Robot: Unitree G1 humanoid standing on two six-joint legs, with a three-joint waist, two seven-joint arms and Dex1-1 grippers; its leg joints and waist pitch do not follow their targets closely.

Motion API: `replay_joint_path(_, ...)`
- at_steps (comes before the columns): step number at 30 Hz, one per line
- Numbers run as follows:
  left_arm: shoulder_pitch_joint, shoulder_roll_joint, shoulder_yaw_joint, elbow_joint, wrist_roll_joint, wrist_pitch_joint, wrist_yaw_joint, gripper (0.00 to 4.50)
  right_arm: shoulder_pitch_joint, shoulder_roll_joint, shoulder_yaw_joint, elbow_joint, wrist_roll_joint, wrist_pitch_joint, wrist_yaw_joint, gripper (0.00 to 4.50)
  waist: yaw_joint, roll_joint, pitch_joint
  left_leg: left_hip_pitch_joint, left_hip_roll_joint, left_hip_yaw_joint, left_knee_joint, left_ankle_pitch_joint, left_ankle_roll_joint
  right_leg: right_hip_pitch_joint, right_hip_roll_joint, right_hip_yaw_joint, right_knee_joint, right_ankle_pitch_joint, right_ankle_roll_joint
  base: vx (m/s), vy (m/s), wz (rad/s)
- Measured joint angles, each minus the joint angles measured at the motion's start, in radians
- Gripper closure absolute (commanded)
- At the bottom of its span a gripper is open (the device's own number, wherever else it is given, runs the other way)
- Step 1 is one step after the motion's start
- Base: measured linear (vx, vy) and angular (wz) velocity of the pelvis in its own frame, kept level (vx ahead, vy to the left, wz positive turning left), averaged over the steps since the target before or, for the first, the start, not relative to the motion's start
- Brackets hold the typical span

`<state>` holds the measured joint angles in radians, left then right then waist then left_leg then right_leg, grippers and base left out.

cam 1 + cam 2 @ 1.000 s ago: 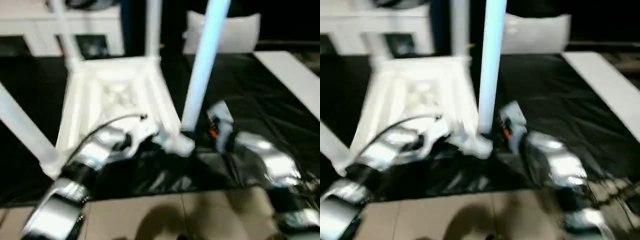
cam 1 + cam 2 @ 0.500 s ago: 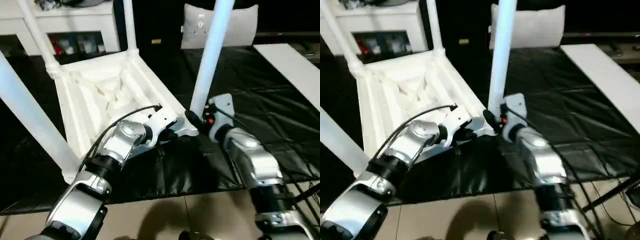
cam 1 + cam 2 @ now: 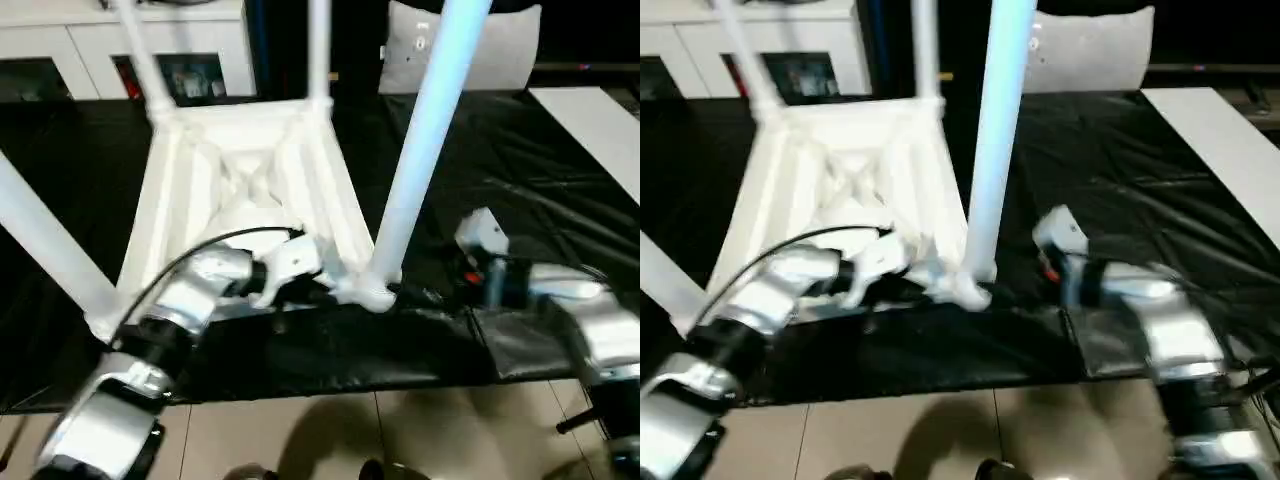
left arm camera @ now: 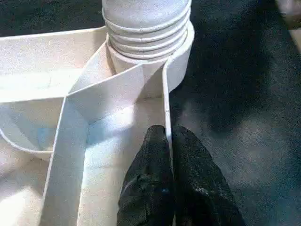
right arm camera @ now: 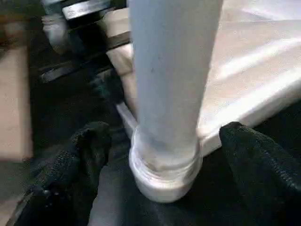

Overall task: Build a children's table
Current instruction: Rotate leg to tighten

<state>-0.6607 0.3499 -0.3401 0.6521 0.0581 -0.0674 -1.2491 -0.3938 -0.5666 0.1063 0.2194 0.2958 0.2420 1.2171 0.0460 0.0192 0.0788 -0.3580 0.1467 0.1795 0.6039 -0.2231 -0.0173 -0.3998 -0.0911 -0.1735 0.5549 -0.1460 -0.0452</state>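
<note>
Left wrist view looks down the left gripper (image 4: 168, 155), whose two black fingers (image 4: 150, 179) are pinched together on the thin side wall of the children's table (image 3: 245, 190), one pad on each face of the rim, just short of the round corner socket (image 4: 148, 52). The ribbed foot of a leg sits in that socket. From the head cameras the left arm's silver forearm (image 3: 190, 300) reaches in from the lower left to that same near corner, a black cable arching over it.

Right wrist view shows the right gripper (image 5: 164, 155) spread wide: its fingers (image 5: 89, 150) stand apart on either side of the near leg (image 3: 425, 140), neither pad touching the tube, so the leg is released. The leg stands upright in its socket collar at the table's near right corner. In the head views the right gripper's white housing (image 3: 482, 235) sits just beside the leg's base, off to the right.

The table lies upside down on a black sheet (image 3: 520, 170), ribbed underside up, with its other legs (image 3: 45, 245) also standing in their sockets. Beyond it are a white cabinet (image 3: 120, 40) and a pale cushion (image 3: 500, 50); a flat white board (image 3: 600, 125) lies at the far right, and tiled floor (image 3: 400, 430) runs along the near edge
</note>
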Motion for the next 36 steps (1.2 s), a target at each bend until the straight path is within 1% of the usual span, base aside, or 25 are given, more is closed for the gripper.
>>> replay_joint_path(1,0.002,0.009,-0.001,0.0,-0.008,-0.011,-0.027,4.5,-0.003,-0.007,0.006,0.004,0.005,-0.006,0.031,0.42,0.004,-0.001,0.001,-0.001,0.0,0.0,0.0,0.0,0.0,-0.002,0.0,0.0,0.001,0.0,-0.001,0.0,0.0,0.0)
replay_joint_path(2,0.002,0.017,-0.005,0.0,-0.013,-0.024,-0.053,4.5,-0.011,-0.007,0.016,0.015,0.009,-0.011,0.059,0.58,0.008,-0.002,0.001,-0.002,0.0,0.0,0.001,0.0,0.0,-0.003,0.0,0.0,0.003,0.0,-0.002,0.0,0.0,0.0)
replay_joint_path(5,0.001,0.028,-0.021,-0.005,-0.021,-0.056,-0.117,4.5,-0.044,0.003,0.046,0.055,0.01,-0.018,0.117,0.79,0.024,-0.005,0.003,-0.005,0.0,0.0,0.002,0.0,0.0,-0.005,0.0,0.0,0.006,0.0,-0.005,0.0,0.0,0.0)
replay_joint_path(6,0.0,0.029,-0.03,-0.012,-0.021,-0.063,-0.131,4.5,-0.052,0.008,0.05,0.064,0.01,-0.023,0.125,0.88,0.032,-0.006,0.004,-0.006,0.001,0.0,0.003,0.0,0.0,-0.006,0.0,0.0,0.006,0.0,-0.005,0.0,0.0,0.0)
replay_joint_path(7,0.0,0.029,-0.034,-0.018,-0.021,-0.067,-0.142,4.5,-0.058,0.012,0.055,0.075,0.01,-0.028,0.134,1.13,0.037,-0.008,0.005,-0.006,0.001,0.0,0.003,0.0,0.0,-0.006,-0.001,0.0,0.006,0.0,-0.005,0.0,0.0,0.0)
replay_joint_path(9,-0.006,0.032,-0.044,-0.024,-0.022,-0.069,-0.159,4.5,-0.076,0.032,0.067,0.1,0.011,-0.031,0.167,1.2,0.043,-0.012,0.007,-0.007,0.001,0.0,0.004,0.0,0.0,-0.007,-0.001,0.0,0.006,0.0,-0.006,0.0,0.0,0.0)
replay_joint_path(10,-0.007,0.033,-0.046,-0.025,-0.022,-0.07,-0.163,4.5,-0.076,0.036,0.072,0.101,0.012,-0.031,0.175,1.2,0.044,-0.012,0.008,-0.007,0.001,0.0,0.004,0.0,0.001,-0.007,-0.001,0.0,0.006,0.001,-0.006,0.0,0.0,0.0)
replay_joint_path(13,-0.008,0.031,-0.051,-0.025,-0.022,-0.075,-0.176,4.5,-0.077,0.039,0.089,0.104,0.016,-0.022,0.194,1.57,0.046,-0.012,0.008,-0.007,0.001,0.0,0.005,-0.001,0.002,-0.007,-0.001,0.0,0.006,0.001,-0.006,0.0,0.0,0.0)
replay_joint_path(14,-0.009,0.03,-0.052,-0.024,-0.022,-0.083,-0.181,4.5,-0.079,0.039,0.095,0.106,0.017,-0.011,0.213,1.57,0.046,-0.012,0.008,-0.008,0.001,0.0,0.006,-0.001,0.002,-0.007,-0.001,0.0,0.006,0.001,-0.006,0.0,0.0,0.0)
replay_joint_path(15,-0.009,0.03,-0.052,-0.021,-0.022,-0.091,-0.187,4.5,-0.08,0.038,0.101,0.108,0.018,-0.005,0.231,1.67,0.046,-0.012,0.008,-0.008,0.001,0.0,0.006,-0.001,0.002,-0.007,-0.001,0.0,0.006,0.001,-0.006,0.0,0.0,0.0)
replay_joint_path(16,-0.01,0.03,-0.052,-0.018,-0.022,-0.096,-0.19,4.5,-0.083,0.038,0.105,0.112,0.018,-0.002,0.245,1.67,0.047,-0.012,0.008,-0.008,0.001,0.0,0.006,-0.001,0.002,-0.007,-0.001,0.0,0.006,0.001,-0.006,0.0,0.0,0.0)
replay_joint_path(17,-0.01,0.03,-0.052,-0.015,-0.022,-0.1,-0.193,4.5,-0.087,0.036,0.11,0.117,0.018,0.001,0.255,1.81,0.047,-0.012,0.008,-0.008,0.001,0.0,0.006,-0.001,0.002,-0.007,-0.001,0.0,0.006,0.001,-0.006,0.0,0.0,0.0)
replay_joint_path(18,-0.011,0.03,-0.052,-0.013,-0.022,-0.105,-0.198,4.5,-0.089,0.035,0.111,0.119,0.018,0.002,0.262,1.81,0.047,-0.012,0.008,-0.008,0.001,0.0,0.006,-0.001,0.002,-0.007,-0.001,0.0,0.006,0.001,-0.006,0.0,0.0,0.0)
replay_joint_path(19,-0.012,0.03,-0.053,-0.01,-0.022,-0.108,-0.201,4.5,-0.09,0.035,0.111,0.12,0.018,0.002,0.267,2.02,0.047,-0.012,0.008,-0.008,0.001,0.0,0.006,-0.001,0.002,-0.007,-0.001,0.0,0.006,0.001,-0.006,0.0,0.0,0.0)
replay_joint_path(20,-0.014,0.03,-0.054,-0.007,-0.022,-0.11,-0.203,4.5,-0.092,0.035,0.111,0.124,0.018,0.002,0.272,2.02,0.047,-0.012,0.008,-0.008,0.001,0.0,0.006,-0.001,0.002,-0.007,-0.001,0.0,0.006,0.001,-0.006,0.0,0.0,0.0)
replay_joint_path(24,-0.018,0.029,-0.056,0.001,-0.024,-0.113,-0.205,4.5,-0.095,0.036,0.111,0.131,0.019,-0.005,0.276,2.28,0.047,-0.012,0.008,-0.007,0.001,0.0,0.006,-0.001,0.002,-0.007,-0.001,0.0,0.006,0.001,-0.007,0.0,0.0,0.0)
replay_joint_path(26,-0.018,0.024,-0.049,0.006,-0.026,-0.106,-0.206,4.5,-0.094,0.035,0.109,0.127,0.022,0.007,0.274,2.37,0.047,-0.012,0.008,-0.007,0.001,0.0,0.006,-0.001,0.001,-0.007,-0.001,0.0,0.006,0.001,-0.007,0.0,0.0,0.0)
replay_joint_path(29,-0.02,0.015,-0.036,0.009,-0.026,-0.082,-0.204,4.5,-0.073,0.038,0.09,0.089,0.031,0.05,0.249,2.4,0.048,-0.011,0.008,-0.007,0.001,0.001,0.006,-0.001,0.001,-0.006,-0.001,0.0,0.006,0.001,-0.007,0.0,0.0,0.0)
replay_joint_path(30,-0.021,0.011,-0.03,0.009,-0.024,-0.062,-0.192,4.5,-0.053,0.051,0.072,0.063,0.04,0.079,0.211,2.41,0.049,-0.01,0.007,-0.006,0.001,0.001,0.006,-0.001,0.001,-0.006,-0.001,0.001,0.006,0.001,-0.006,0.0,0.0,0.0)
replay_joint_path(32,-0.026,0.004,-0.025,0.009,-0.022,-0.028,-0.154,4.5,-0.033,0.067,0.042,0.039,0.047,0.111,0.144,2.41,0.043,-0.01,0.007,-0.005,0.001,0.002,0.006,-0.001,0.0,-0.005,-0.001,0.001,0.006,0.0,-0.005,0.0,0.0,0.0)
replay_joint_path(33,-0.026,-0.003,-0.014,0.01,-0.02,-0.002,-0.114,4.5,-0.027,0.086,0.028,0.033,0.045,0.129,0.084,2.41,0.039,-0.01,0.008,-0.004,0.001,0.002,0.006,-0.001,-0.004,-0.005,-0.001,0.002,0.006,0.001,-0.005,0.0,0.0,0.0)
replay_joint_path(34,-0.027,-0.008,-0.004,0.013,-0.018,0.02,-0.083,4.5,-0.026,0.099,0.017,0.027,0.037,0.139,0.035,2.41,0.033,-0.009,0.009,-0.002,0.001,0.002,0.006,-0.001,-0.007,-0.005,-0.001,0.002,0.006,0.002,-0.006,0.0,0.0,0.0)
replay_joint_path(35,-0.027,-0.014,0.005,0.015,-0.014,0.045,-0.051,4.5,-0.026,0.118,0.008,0.022,0.02,0.144,-0.015,2.41,0.023,-0.01,0.009,-0.001,0.001,0.002,0.005,-0.001,-0.008,-0.004,0.0,0.002,0.006,0.002,-0.006,0.0,0.0,0.0)
replay_joint_path(36,-0.028,-0.019,0.015,0.016,-0.006,0.078,-0.011,4.5,-0.026,0.151,-0.004,0.02,0.002,0.155,-0.092,2.41,0.008,-0.011,0.01,0.001,0.002,0.002,0.005,0.0,-0.009,-0.002,0.0,0.001,0.006,0.002,-0.006,0.0,0.0,0.0)
